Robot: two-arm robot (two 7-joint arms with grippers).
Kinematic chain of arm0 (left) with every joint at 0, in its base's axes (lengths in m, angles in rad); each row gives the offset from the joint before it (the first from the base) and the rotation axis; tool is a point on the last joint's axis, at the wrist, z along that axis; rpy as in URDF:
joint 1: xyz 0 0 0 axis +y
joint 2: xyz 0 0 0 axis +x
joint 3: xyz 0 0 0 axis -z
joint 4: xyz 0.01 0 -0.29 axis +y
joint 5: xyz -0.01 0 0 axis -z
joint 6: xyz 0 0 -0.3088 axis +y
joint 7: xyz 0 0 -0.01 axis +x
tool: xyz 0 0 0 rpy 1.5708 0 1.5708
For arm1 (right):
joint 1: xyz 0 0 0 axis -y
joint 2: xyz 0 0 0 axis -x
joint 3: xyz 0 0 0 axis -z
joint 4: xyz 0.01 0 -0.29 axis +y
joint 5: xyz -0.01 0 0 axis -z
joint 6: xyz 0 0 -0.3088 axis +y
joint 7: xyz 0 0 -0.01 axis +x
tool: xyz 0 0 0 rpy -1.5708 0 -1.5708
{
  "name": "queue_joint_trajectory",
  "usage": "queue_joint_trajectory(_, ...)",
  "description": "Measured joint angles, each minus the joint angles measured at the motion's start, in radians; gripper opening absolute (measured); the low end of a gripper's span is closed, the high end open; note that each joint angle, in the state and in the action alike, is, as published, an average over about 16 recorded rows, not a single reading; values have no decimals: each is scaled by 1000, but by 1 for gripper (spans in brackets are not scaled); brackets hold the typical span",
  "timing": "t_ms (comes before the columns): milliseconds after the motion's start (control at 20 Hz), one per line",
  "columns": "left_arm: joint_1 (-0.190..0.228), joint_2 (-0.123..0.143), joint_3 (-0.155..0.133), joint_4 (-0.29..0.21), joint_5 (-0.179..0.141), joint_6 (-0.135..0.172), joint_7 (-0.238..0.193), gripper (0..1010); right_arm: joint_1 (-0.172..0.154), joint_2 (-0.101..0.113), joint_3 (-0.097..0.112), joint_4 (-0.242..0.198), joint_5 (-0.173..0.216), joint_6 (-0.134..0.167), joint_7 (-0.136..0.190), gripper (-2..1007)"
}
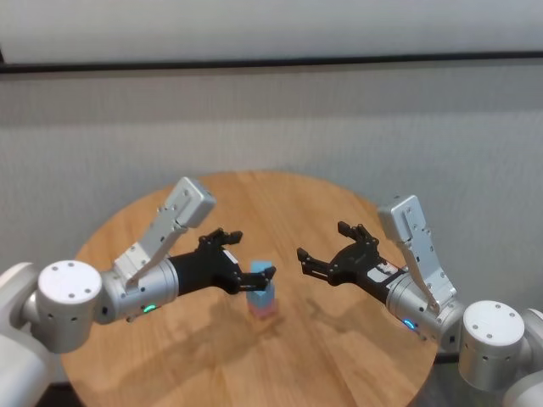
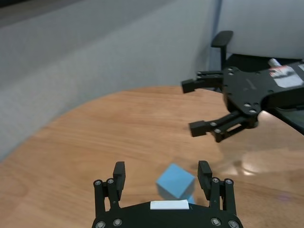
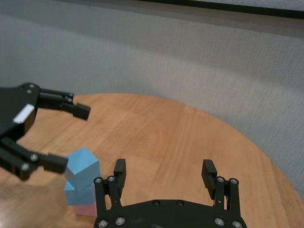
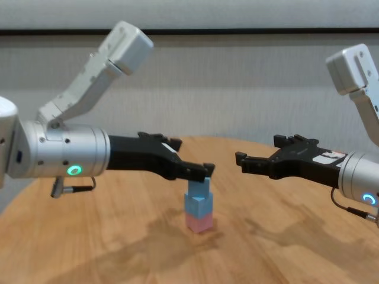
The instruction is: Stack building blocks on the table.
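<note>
- Left tool (image 4: 192, 168): spread wide, grasping nothing, fingers flanking top blue block (image 4: 198, 186).
- Centre of surface (image 1: 339, 339): tower of three, pink block (image 4: 198, 222) at base, two blue above, top one twisted off square.
- Risk: finger clipping the top cube on retreat, toppling tower.
- Right tool (image 4: 254, 161): spread, empty, nearby, apart from tower.

Both arms are shiny silver tubes with big round white joints and a small glowing green-blue ring light. The left gripper (image 1: 246, 257) and right gripper (image 1: 321, 249) are flat black plates with thin black fingers (image 2: 118, 172) and a row of silver screws behind them. A white label sits behind the fingers too, and a grey box rides up above each wrist.
</note>
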Motion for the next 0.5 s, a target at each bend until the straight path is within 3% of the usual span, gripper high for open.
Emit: queue_joint_trajectory(500,17,29,-41,-26,-2,6,49,999,0,0,0,0,0,0,0,1005)
